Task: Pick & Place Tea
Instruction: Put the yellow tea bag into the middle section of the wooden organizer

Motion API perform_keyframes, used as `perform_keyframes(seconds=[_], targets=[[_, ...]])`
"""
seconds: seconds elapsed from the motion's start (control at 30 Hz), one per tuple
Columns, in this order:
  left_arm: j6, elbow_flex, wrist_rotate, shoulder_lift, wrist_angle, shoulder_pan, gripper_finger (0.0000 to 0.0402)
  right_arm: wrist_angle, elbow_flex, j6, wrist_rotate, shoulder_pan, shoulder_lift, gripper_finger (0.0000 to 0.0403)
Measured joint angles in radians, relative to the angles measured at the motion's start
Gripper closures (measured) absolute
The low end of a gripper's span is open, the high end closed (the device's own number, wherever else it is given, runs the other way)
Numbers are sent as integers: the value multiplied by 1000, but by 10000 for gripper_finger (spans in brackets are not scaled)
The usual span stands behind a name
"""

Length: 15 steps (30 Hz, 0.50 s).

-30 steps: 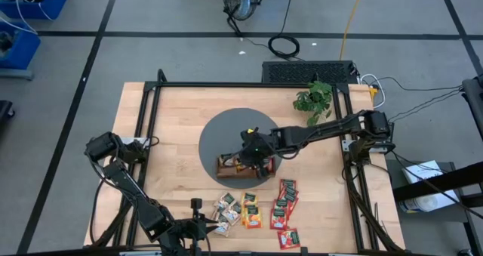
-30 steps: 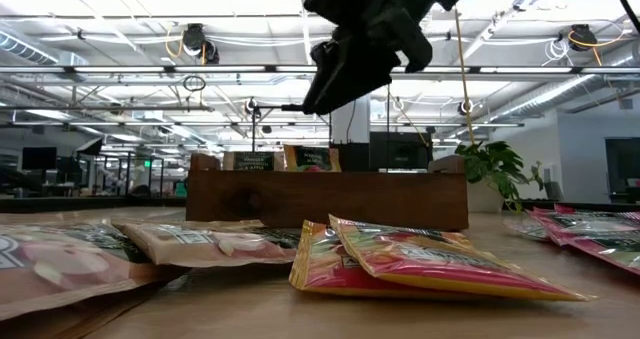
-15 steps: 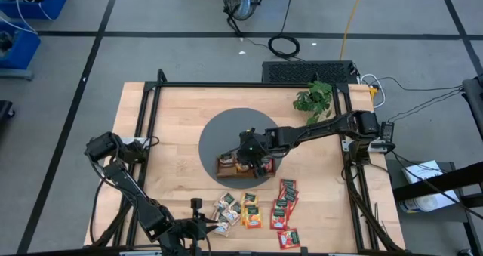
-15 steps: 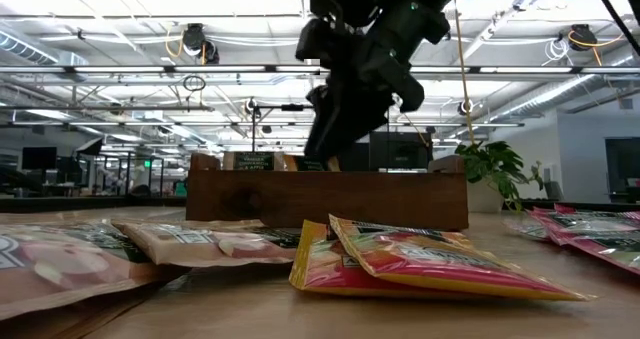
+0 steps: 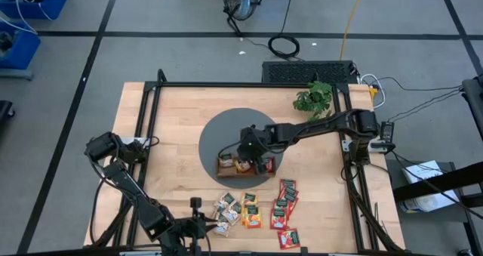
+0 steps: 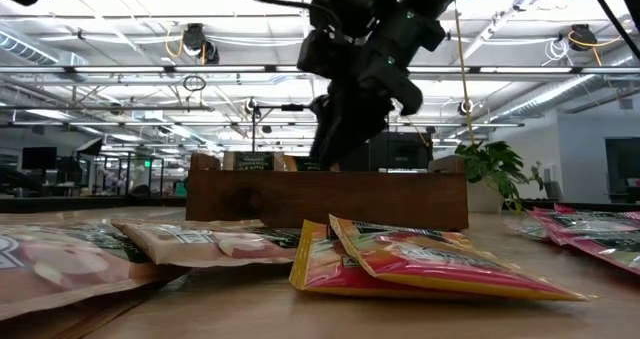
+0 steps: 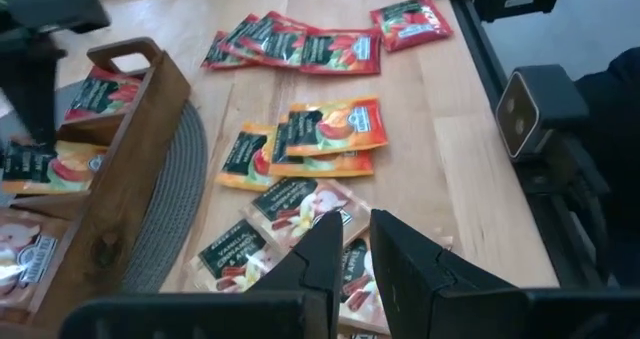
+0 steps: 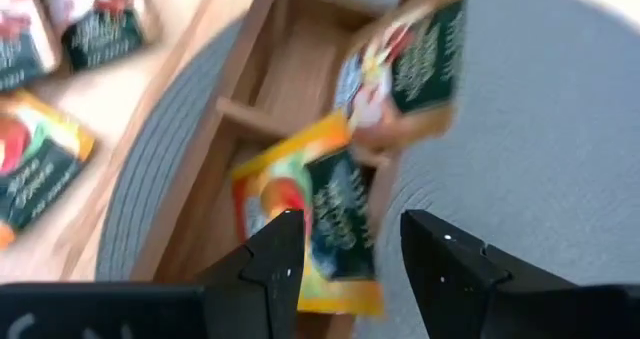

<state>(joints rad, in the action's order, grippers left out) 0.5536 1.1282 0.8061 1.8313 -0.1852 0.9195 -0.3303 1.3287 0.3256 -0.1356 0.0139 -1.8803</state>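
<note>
You are looking at a robotics lab: a framed wooden counter (image 5: 173,120) on grey taped floor (image 5: 151,52), loose cables (image 5: 284,45), and open industrial ceiling lights (image 6: 190,39) beyond.

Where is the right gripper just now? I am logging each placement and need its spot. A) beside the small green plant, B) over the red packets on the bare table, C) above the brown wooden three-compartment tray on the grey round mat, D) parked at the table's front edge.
C: in the high view the right gripper hangs over the brown wooden three-compartment tray on the grey round mat, its fingers apart.
</note>
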Motion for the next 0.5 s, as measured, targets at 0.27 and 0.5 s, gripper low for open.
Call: perform_keyframes(seconds=[0.27,0.5], targets=[[13,-8,-1,0,9,-10,339,-11,1,5,0,1,1,269],[9,-8,-2,0,14,-10,339,-20,1,0,1,1,1,359]])
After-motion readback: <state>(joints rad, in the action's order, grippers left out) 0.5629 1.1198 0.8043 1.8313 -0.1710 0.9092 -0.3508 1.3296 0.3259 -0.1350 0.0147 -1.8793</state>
